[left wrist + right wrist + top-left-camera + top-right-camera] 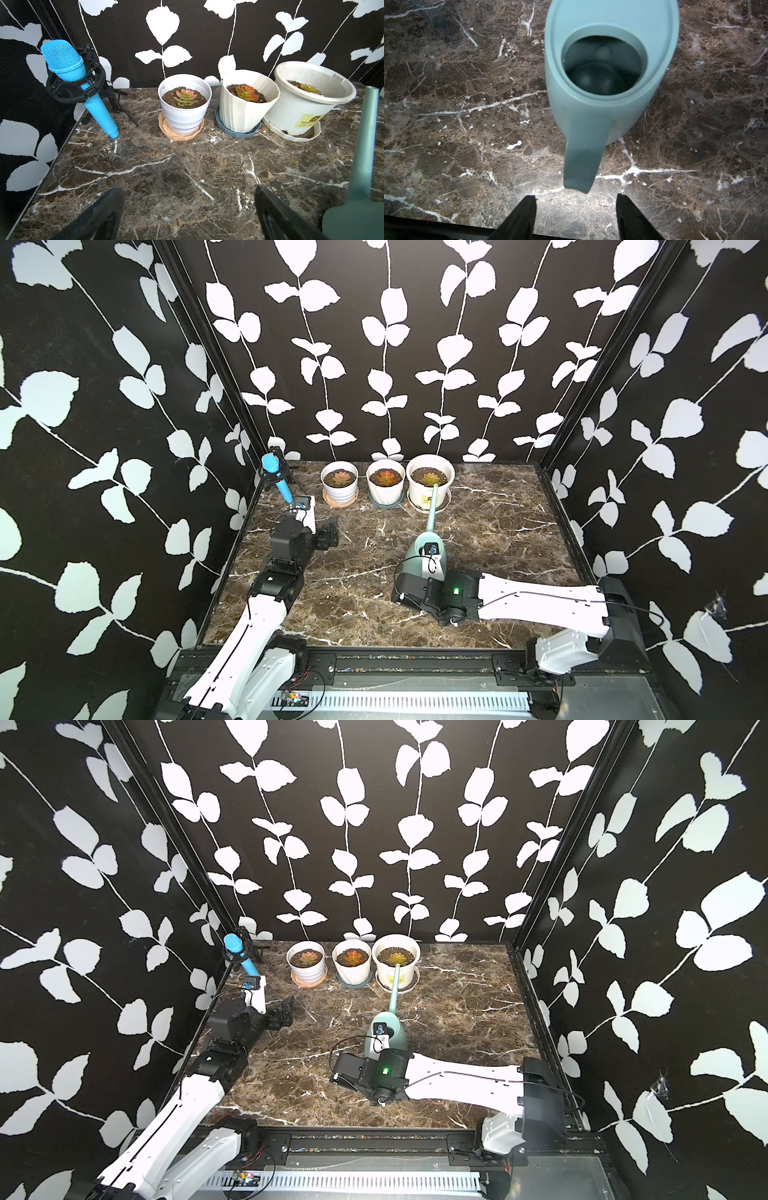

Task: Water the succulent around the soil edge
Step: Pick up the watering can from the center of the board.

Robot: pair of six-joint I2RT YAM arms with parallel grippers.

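Observation:
Three succulents grow in white pots along the back wall: left (185,97), middle (246,92) and right (309,89), the last in the largest pot (429,489). A teal watering can (604,62) stands upright on the marble table (498,539). Its long spout (432,510) points toward the largest pot. In the right wrist view my right gripper (575,196) is open just short of the can's handle (583,158), and nothing lies between its fingers. My left gripper (189,188) is open over bare table at the left, well short of the pots.
A blue microphone (70,68) on a black stand occupies the back left corner. Each pot sits in a saucer: peach (180,135), blue-grey (236,133), white (295,138). Patterned walls enclose the table on three sides.

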